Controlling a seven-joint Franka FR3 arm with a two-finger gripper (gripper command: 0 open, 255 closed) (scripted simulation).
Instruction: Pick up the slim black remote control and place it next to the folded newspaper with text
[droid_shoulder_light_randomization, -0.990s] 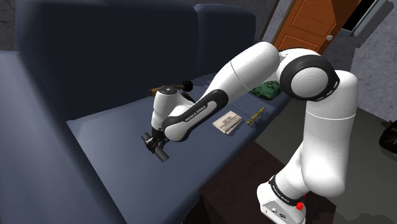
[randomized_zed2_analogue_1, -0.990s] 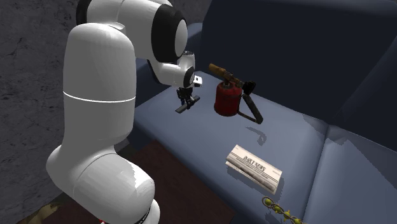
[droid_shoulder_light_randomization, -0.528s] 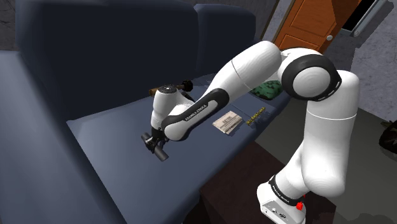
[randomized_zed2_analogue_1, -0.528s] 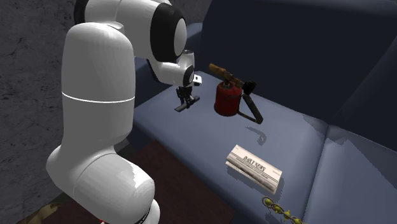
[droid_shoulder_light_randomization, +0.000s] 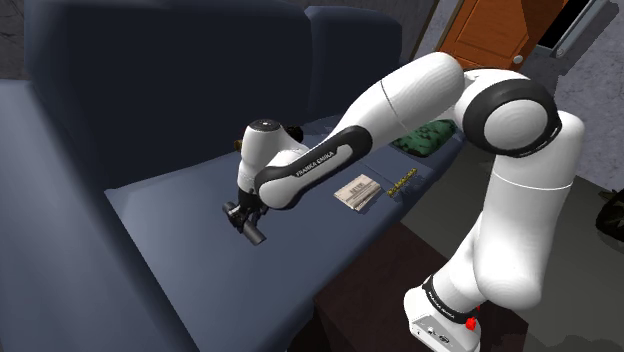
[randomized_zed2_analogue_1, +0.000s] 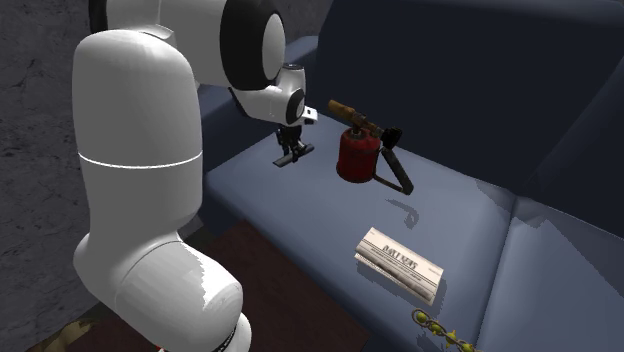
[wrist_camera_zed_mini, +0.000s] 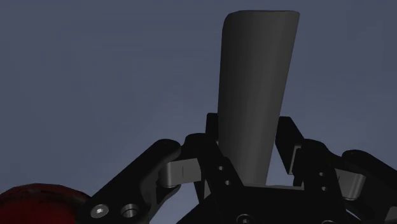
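From beside and a little behind the stand (droid_shoulder_light_randomization: 440, 312), we look down over the sofa seat (droid_shoulder_light_randomization: 170, 235) at middling range, the arm (droid_shoulder_light_randomization: 400, 95) reaching up to that view's left and the newspaper (droid_shoulder_light_randomization: 358, 191) lying beyond the gripper (droid_shoulder_light_randomization: 245, 222). Our second exterior camera sits close by the arm's base and faces roughly the opposite way along the same seat, so there the newspaper lies nearer us than the gripper. At the wrist we look along the gripper, very near, past the clasped remote (wrist_camera_zed_mini: 254, 70) onto that seat.
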